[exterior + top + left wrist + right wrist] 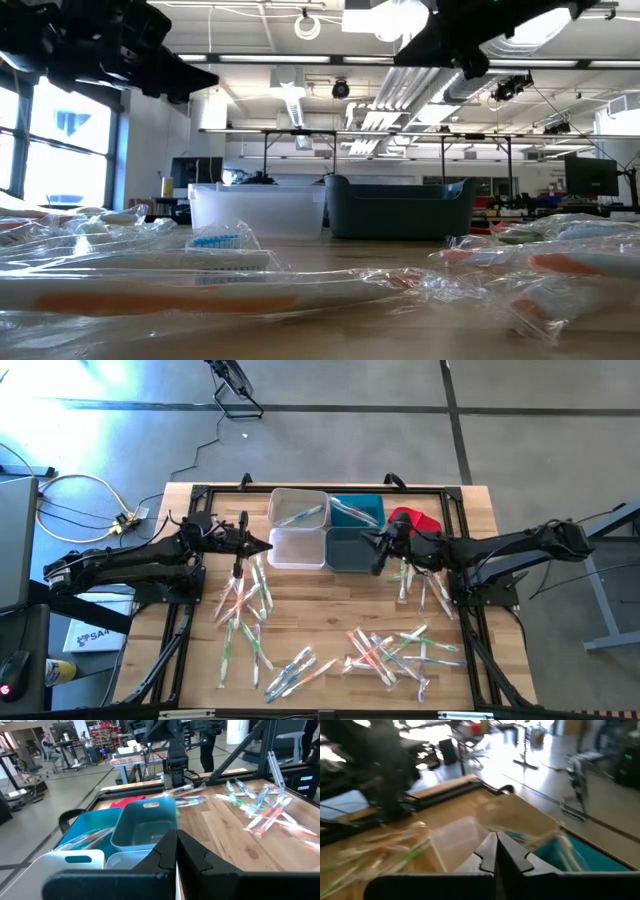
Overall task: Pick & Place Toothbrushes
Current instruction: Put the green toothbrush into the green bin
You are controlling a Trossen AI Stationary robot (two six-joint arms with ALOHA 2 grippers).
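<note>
Many toothbrushes in clear wrappers lie flat and scattered on the wooden table, in a left cluster [243, 605], a near-right cluster [392, 652] and a few by the right arm [420, 588]. One toothbrush lies in the white bin [298, 508] and two in the blue bin [357, 510]. My left gripper [268, 546] is shut and empty, hovering at the left side of the clear bin [298, 548]. My right gripper [366, 540] is shut and empty over the dark teal bin [348, 550]. Both shut fingertip pairs show in the wrist views [176, 855] [496, 851].
The four bins stand together at the table's far middle. A red cloth-like piece [415, 518] lies right of the blue bin. A black frame [190, 590] rims the table. In the low view, wrapped toothbrushes [200, 275] lie before the clear bin [255, 210] and the dark bin [400, 205].
</note>
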